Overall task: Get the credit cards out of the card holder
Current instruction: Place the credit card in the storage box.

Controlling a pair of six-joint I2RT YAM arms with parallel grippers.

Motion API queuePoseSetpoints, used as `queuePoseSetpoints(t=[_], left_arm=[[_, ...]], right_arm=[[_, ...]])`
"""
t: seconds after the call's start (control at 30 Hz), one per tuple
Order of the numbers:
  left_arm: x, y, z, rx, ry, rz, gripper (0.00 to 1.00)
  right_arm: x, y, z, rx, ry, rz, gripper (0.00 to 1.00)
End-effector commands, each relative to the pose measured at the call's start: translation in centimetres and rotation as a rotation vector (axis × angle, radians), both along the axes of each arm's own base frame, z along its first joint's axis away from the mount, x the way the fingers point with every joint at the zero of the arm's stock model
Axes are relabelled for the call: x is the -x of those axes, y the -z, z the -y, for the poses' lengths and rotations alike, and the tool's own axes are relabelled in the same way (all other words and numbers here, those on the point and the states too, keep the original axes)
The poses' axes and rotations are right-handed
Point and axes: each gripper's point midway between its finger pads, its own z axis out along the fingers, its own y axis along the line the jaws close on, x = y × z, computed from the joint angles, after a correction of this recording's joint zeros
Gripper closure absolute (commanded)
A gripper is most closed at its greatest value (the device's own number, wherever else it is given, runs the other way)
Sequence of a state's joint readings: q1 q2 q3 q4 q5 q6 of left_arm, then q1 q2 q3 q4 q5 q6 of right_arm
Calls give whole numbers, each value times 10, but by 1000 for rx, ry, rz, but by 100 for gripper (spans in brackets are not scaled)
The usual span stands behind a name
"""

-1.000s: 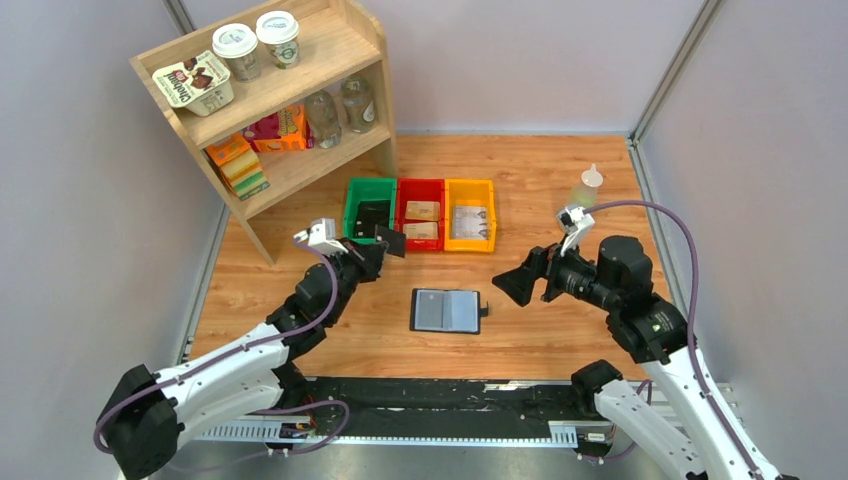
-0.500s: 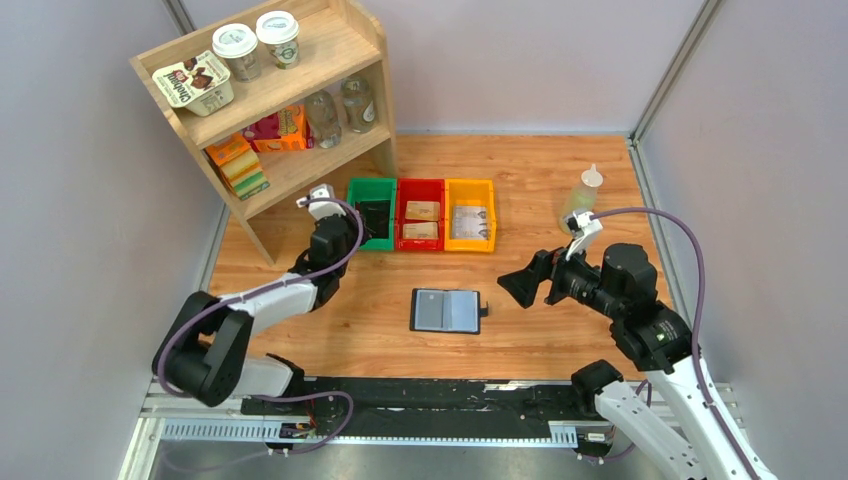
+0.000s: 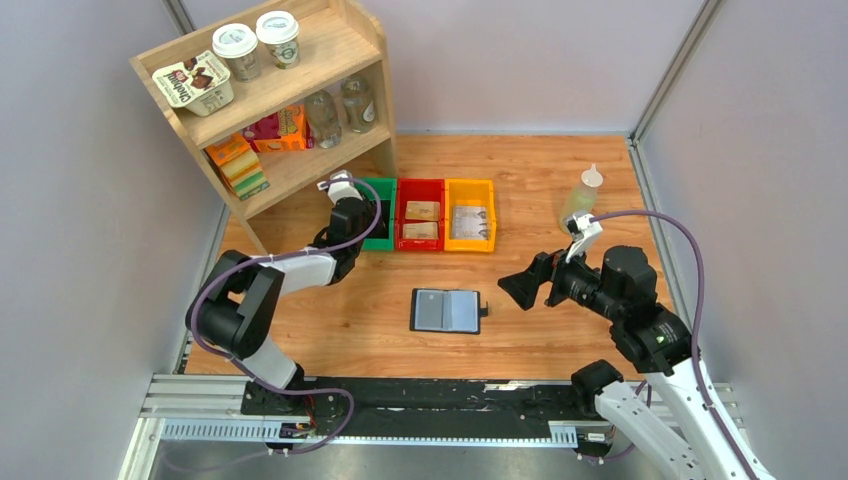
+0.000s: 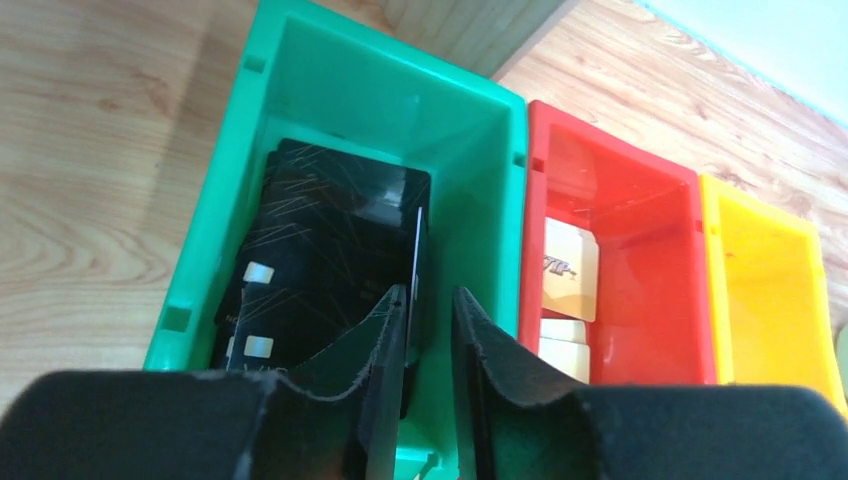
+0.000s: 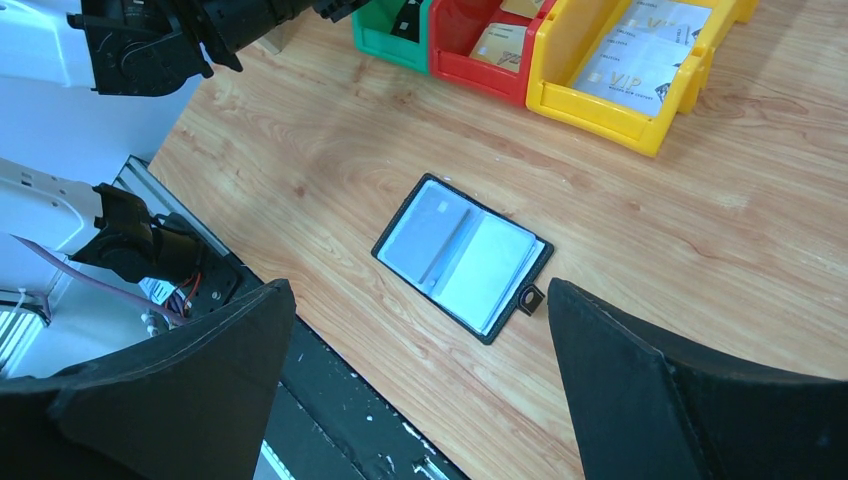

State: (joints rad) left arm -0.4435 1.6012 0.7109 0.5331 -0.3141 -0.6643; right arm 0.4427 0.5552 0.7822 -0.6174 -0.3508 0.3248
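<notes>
The card holder lies open and flat on the wooden table, grey-blue inner face up, snap tab to its right; it also shows in the right wrist view. Dark credit cards lie in the green bin. My left gripper reaches into that bin, jaws a little apart. One dark card stands on edge against the left finger's inner face, and the right finger does not touch it. My right gripper hovers wide open to the right of the card holder, holding nothing.
A red bin with tan cards and a yellow bin stand right of the green one. A wooden shelf with cups and packets rises at the back left. A small bottle stands at the back right.
My left arm has carried a dark card from beside the bins into the green bin, and its jaws have parted. The right arm has barely moved.
</notes>
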Motion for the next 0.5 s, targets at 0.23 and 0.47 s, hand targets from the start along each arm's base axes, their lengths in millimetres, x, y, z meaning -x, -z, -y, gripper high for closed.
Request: queuePoseSetpoints(t=[0.23,0.47], left_arm=[[12,-13,-29,-119,-87,-93,55],[43,-35,-31,-157,-11,-163,52]], right_arm=[[-2,-7,2,13,10,7,0],[-12,3,4,57,56,-72,0]])
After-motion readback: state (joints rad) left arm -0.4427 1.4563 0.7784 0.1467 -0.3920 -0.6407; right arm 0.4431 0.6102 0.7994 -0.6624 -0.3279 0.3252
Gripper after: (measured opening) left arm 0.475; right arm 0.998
